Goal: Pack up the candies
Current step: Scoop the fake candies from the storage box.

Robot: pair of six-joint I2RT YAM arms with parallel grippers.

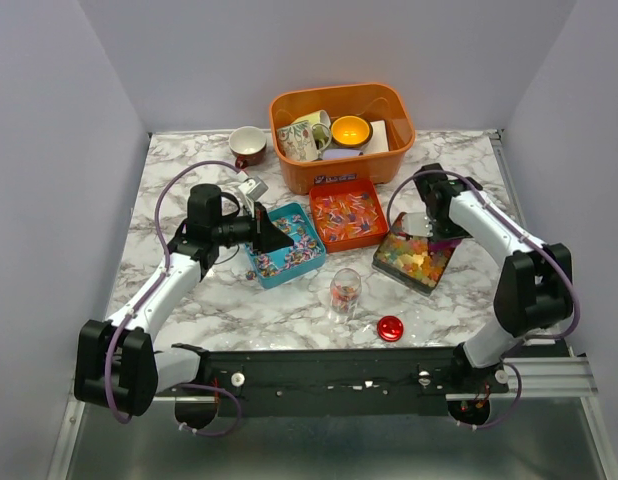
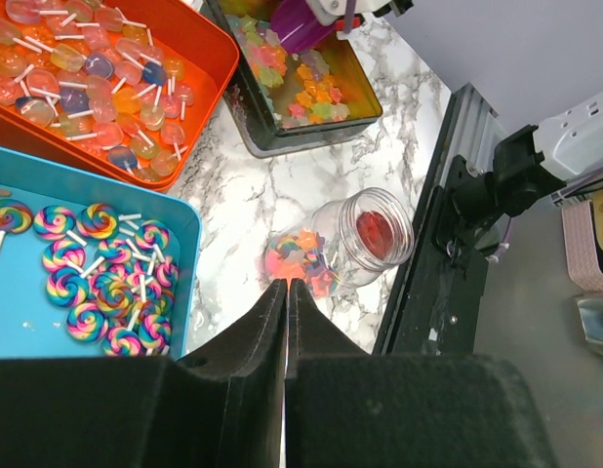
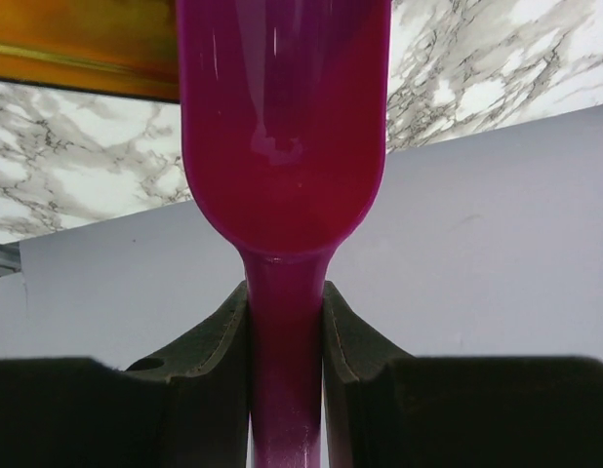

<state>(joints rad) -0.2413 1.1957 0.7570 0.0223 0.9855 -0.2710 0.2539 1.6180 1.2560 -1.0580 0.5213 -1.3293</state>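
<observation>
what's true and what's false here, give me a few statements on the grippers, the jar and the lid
1. The right gripper grips the purple scoop by its handle. True.
2. The red lid is screwed onto the jar. False: it lies on the table beside the open jar.
3. The left gripper holds a lollipop. False: its jaws are shut on nothing.
4. The jar has some candies in it. True.
</observation>
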